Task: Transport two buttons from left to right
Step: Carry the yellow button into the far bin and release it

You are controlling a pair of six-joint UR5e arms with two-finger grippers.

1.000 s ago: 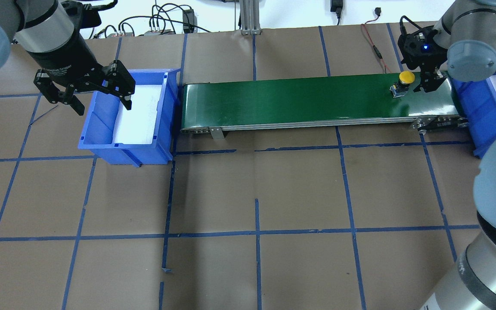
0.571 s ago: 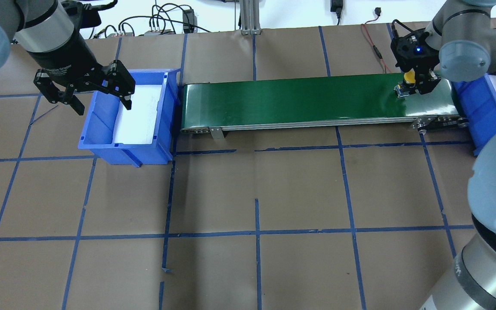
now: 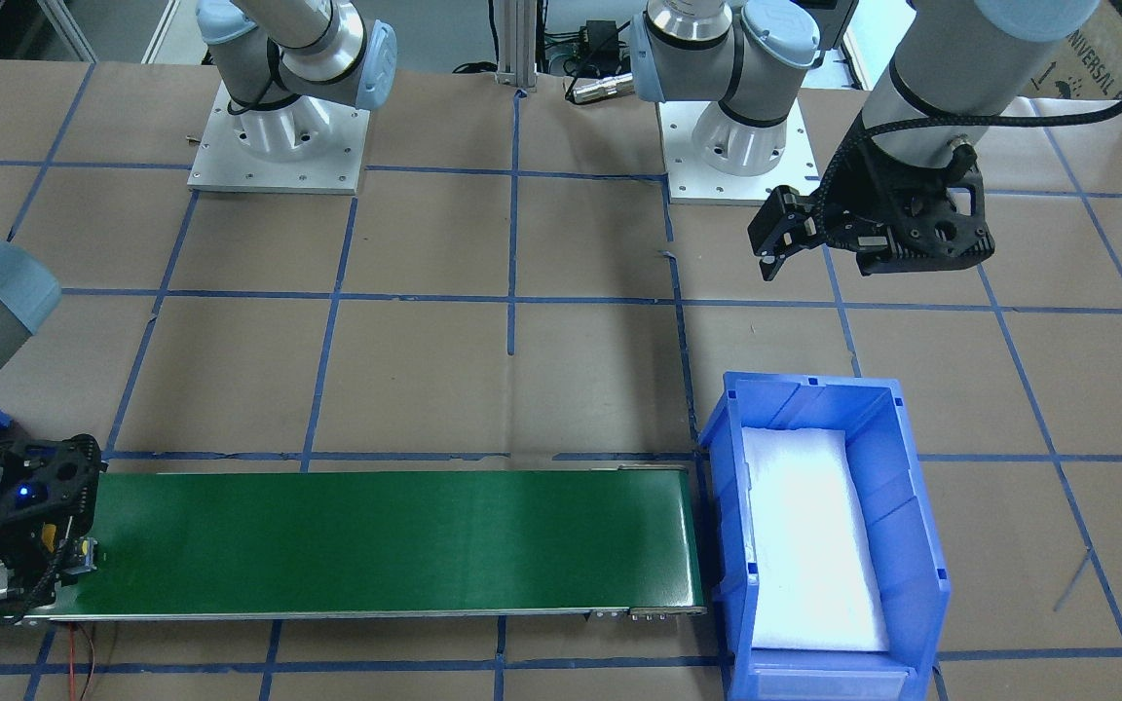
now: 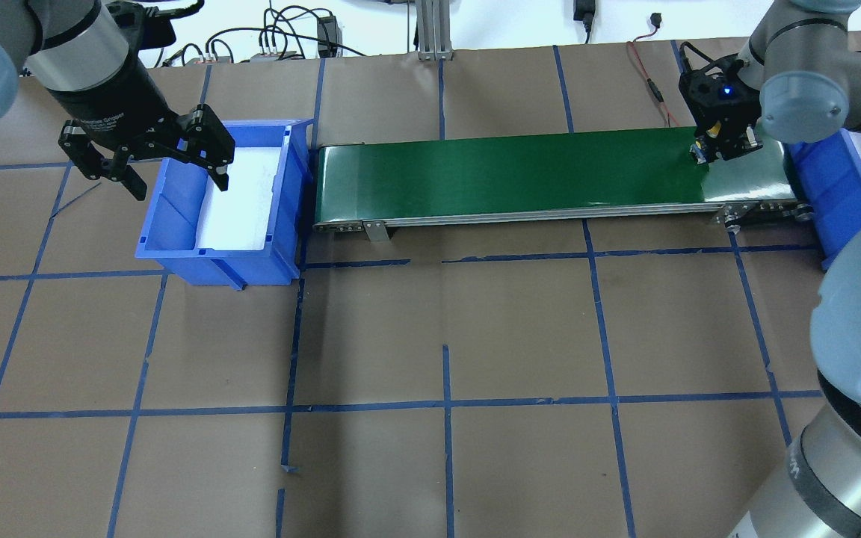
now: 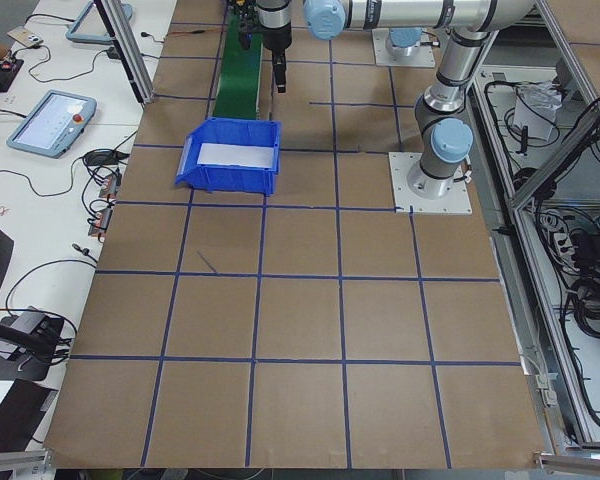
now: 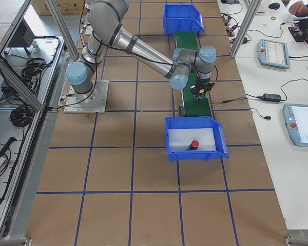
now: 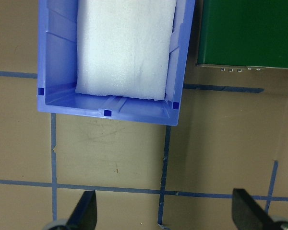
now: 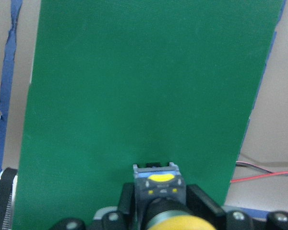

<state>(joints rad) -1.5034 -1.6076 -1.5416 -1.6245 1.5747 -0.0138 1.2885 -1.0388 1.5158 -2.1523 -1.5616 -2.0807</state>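
Note:
The yellow button stands on the right end of the green conveyor belt. My right gripper is down over it, its fingers on both sides of the button's body, still closing on it. Only a sliver of yellow cap shows from overhead. The red button sits on white foam in the right blue bin. My left gripper hangs open over the left blue bin, holding nothing; that bin holds only white foam.
The belt runs between the two bins and is bare apart from the yellow button. Brown table paper with blue tape lines surrounds everything. Cables lie along the far table edge. A red wire trails near the belt's right end.
The right gripper moved left over the yellow button, came down around it and began closing on it. The left arm stayed still.

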